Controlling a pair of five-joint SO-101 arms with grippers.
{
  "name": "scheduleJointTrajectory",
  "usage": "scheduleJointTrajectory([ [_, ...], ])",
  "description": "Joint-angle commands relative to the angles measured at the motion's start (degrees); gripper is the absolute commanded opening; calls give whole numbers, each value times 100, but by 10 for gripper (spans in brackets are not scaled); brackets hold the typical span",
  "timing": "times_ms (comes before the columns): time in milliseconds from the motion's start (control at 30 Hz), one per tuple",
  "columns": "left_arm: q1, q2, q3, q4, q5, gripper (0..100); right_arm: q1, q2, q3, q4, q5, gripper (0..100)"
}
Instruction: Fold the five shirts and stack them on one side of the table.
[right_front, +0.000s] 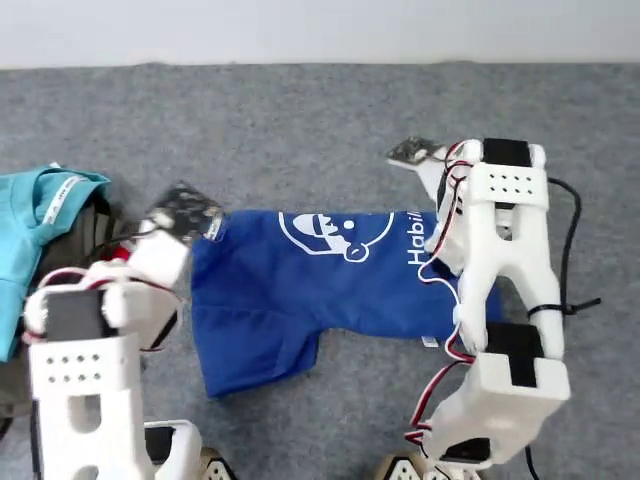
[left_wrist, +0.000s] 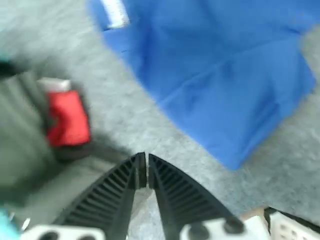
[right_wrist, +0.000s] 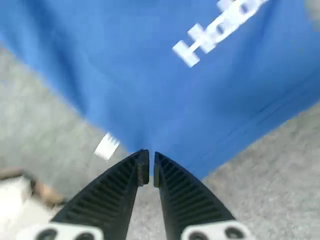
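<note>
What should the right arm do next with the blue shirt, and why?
Probably open the right claw and lower it onto the edge of the blue shirt for a fold. That claw is shut and empty with its tips right at the edge, and the shirt lies wide across the table, not yet folded small. The left claw is shut too, over bare table.

The blue shirt (right_front: 300, 290) carries white lettering (right_front: 418, 245) across its chest, next to a round white drawing (right_front: 335, 235). A small white tag (right_wrist: 106, 146) sits at its hem, its print too small to read. The teal shirt (right_front: 30, 230) has a white neck label (right_front: 60, 197), also unreadable.
</note>
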Motion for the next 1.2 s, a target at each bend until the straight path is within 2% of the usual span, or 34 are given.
scheduleJointTrajectory([
  [0,-545,-255,-171,-88,44,14,-92,101,-246,-734,-299,18],
  [233,-1152,-316,-13,-97,35,14,-110,1209,-255,-2475,-448,22],
  [400,-1204,-316,-22,-62,35,14,-75,1780,-255,-3635,-440,22],
  [667,-1204,-316,-22,-62,53,14,-66,1877,-255,-4435,-448,22],
  [833,-1204,-316,-13,-62,53,14,13,1710,-255,-4163,-457,20],
  [1167,-1213,-325,-207,-62,70,14,-101,822,-255,-2360,-466,18],
])
